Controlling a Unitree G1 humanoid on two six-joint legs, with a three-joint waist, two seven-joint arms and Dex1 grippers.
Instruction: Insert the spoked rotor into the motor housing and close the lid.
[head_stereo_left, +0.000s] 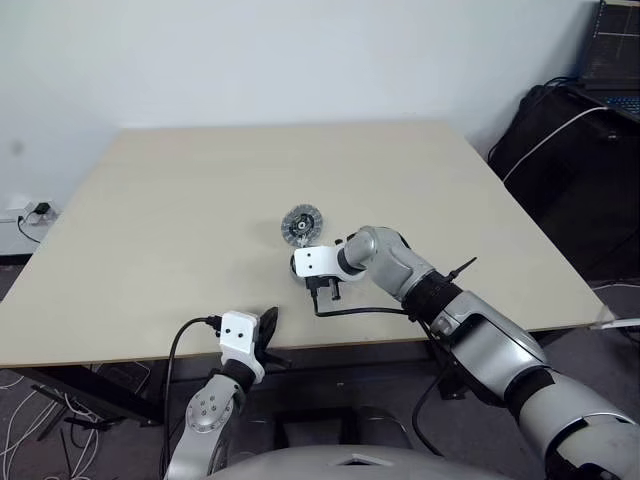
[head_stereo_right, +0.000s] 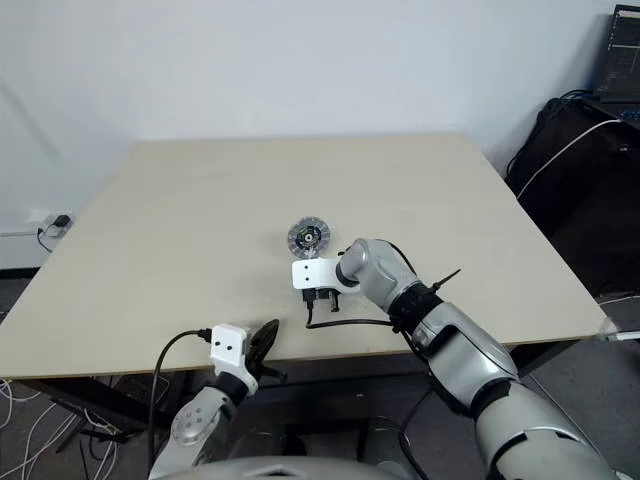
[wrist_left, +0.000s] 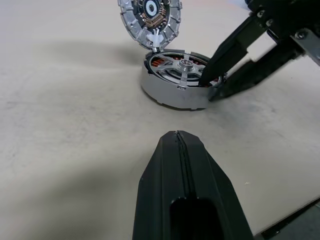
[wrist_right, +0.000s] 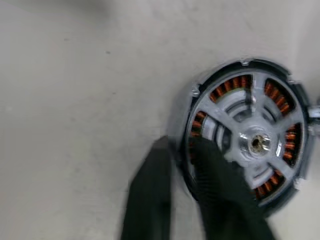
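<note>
- The lid stands open near the middle of the tabletop (head_stereo_left: 180, 200), with nothing holding it.
- It's round, so it has no long axis to line up with. A pinch across the rim should work from any free side.
- Just toward the near edge from it sits the housing (wrist_left: 172, 92), mouth up, copper coils showing. The two look to be touching or nearly so; I can't tell which.
- The right gripper (wrist_right: 181, 145) points steeply down onto the housing. One finger is inside the cup and one outside, nipped closed on the wall.
- From that gripper the open lid lies straight ahead toward the far edge, very near. The right arm is clearly the closer one.
- The left gripper (head_stereo_left: 270, 318) hangs at the near edge with fingers pressed together, holding nothing, and stands well apart from both parts.
- There's bare tabletop to the left, right and far side of the pair. The near edge is closest, but not crowding.
- My read: the rotor is already in the cup and the lid must be swung shut over it, and the finger inside the cup sits in its way.
</note>
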